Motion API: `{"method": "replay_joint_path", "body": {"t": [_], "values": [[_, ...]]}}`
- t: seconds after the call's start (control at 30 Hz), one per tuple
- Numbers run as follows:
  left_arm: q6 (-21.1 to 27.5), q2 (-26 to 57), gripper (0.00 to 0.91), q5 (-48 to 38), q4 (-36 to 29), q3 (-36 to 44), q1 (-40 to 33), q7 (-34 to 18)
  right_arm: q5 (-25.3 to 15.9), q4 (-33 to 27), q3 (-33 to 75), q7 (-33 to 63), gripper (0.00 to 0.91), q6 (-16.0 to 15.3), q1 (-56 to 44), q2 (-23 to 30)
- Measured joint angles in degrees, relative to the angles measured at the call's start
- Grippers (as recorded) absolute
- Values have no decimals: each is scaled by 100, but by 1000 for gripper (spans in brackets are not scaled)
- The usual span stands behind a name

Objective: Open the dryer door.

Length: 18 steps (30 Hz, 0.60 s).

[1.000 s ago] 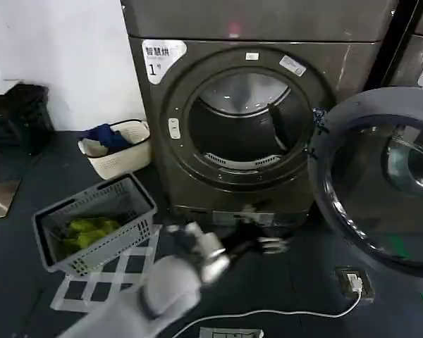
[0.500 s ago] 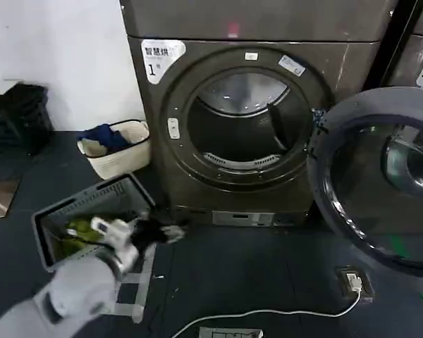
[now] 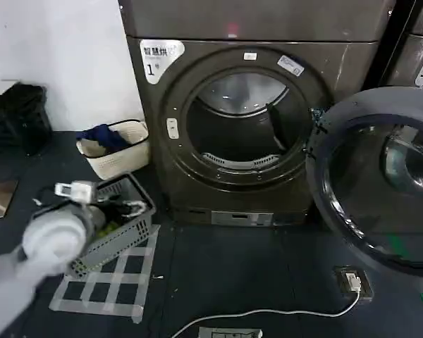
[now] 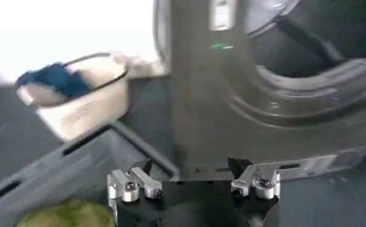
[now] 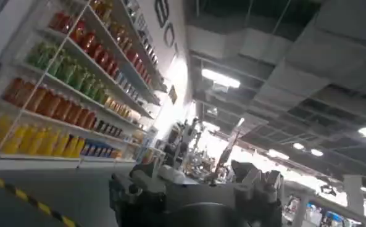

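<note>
The left gripper hung over the grey basket, fingers spread and holding nothing. To its right the dryer gaped, and the dryer door stood swung wide at far right.

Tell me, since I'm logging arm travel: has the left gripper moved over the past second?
Yes. The left gripper swung leftward, from below the dryer drum opening to over the grey basket.

Left arm's pale grey rounded forearm comes in low on the left, and its black left gripper with silver finger mounts has the fingers spread wide apart. Right gripper is tilted upward, can't tell its state.
</note>
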Motion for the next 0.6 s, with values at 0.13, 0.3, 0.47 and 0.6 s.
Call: {"method": "replay_joint_path", "body": {"t": [0.13,0.3,0.47,0.6], "values": [[-1,270,907,-1005,292,72,-469,-546,0,-75,-19,-11,907,44,-24,-58],[-1,705,907,-2577,701,270,-1005,-1279,-51,-80,-122,-23,907,73,26,-20],[-2,1039,907,-4023,1067,447,-1460,-1746,-81,-79,-209,-28,907,154,32,62],[-4,1204,907,-4588,1399,467,-1730,-1797,-82,-75,-233,-29,907,182,19,95]]}}
